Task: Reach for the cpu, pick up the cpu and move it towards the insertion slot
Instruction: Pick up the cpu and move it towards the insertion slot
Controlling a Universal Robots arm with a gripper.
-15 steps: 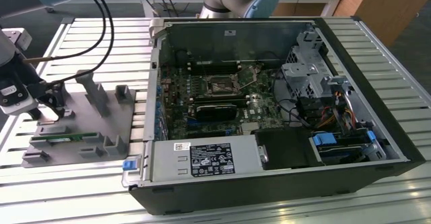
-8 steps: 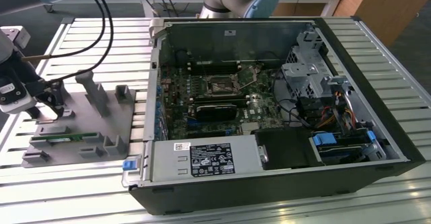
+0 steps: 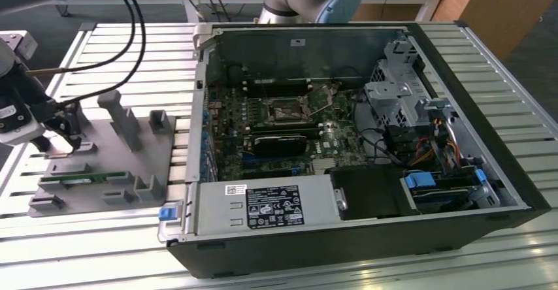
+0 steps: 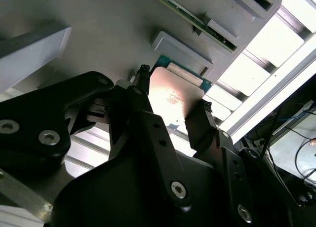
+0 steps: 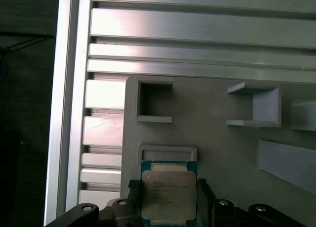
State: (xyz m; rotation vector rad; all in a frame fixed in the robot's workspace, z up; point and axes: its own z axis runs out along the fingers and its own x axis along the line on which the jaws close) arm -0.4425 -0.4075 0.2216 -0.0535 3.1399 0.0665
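We start w/ the slatted metal table point(image 3: 497, 48), which carries an open computer case point(image 3: 349, 251) lying on its side and, at the exterior view's left, a grey tray point(image 3: 104, 162) of holders for loose parts. The gripper point(image 3: 59, 136) sits low over that tray's far corner, well apart from the case. A memory stick point(image 3: 83, 179) lies in its own holder on the tray's side nearer the camera; it's not our part. Inside the case, approx. mid-board, is the insertion slot point(image 3: 286, 112): a dark square in a silvery frame, w/ nothing in it as far as we can see. The smallest item is the cpu point(image 5: 168, 195), shiny top up, at the tray just beside a low grey stop point(image 5: 167, 153). In both wrist views one black fingertip point(image 4: 143, 76) lies against one edge of the cpu and its partner against the opposite edge, w/ no gap visible either side, so we read the gripper as clamped on the cpu. We judge the reach done and the pick-up in hand: the grip is made, but we can't tell whether the cpu has left the tray. The carry toward the insertion slot is not yet begun. We'd say a lift from here calls for going straight up clear of the stop, keeping the cpu flat, w/ pressure light enough to spare its rim.
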